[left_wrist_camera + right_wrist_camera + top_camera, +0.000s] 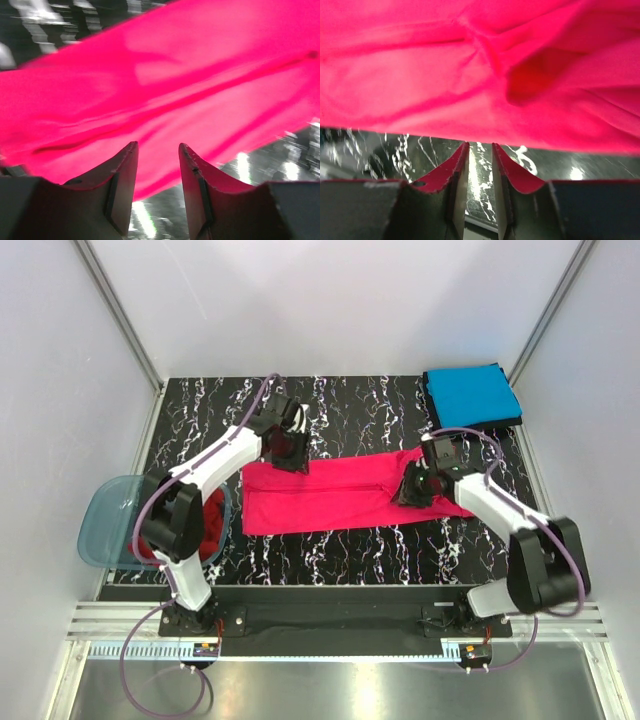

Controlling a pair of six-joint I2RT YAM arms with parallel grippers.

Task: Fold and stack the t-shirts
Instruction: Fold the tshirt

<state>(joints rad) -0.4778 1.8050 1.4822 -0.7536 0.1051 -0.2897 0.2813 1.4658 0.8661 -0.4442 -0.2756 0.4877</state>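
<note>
A bright pink-red t-shirt (330, 498) lies as a long folded band across the middle of the table. My left gripper (290, 455) hovers at its far left corner. In the left wrist view the gripper (157, 146) is open, nothing between its fingers, the pink cloth (165, 85) just beyond the tips. My right gripper (414, 486) is over the bunched right end of the shirt. In the right wrist view the gripper (480, 145) stands open with a narrow gap, bare table between the fingers, the shirt's hem (485, 115) just ahead. A folded bright blue t-shirt (470, 395) rests on a dark one (505, 424) at the back right.
A translucent blue-grey tub (105, 525) stands at the left edge of the black marbled table (340, 550), with darker red cloth (212, 530) in it, partly behind the left arm. Grey walls close in on both sides and the back.
</note>
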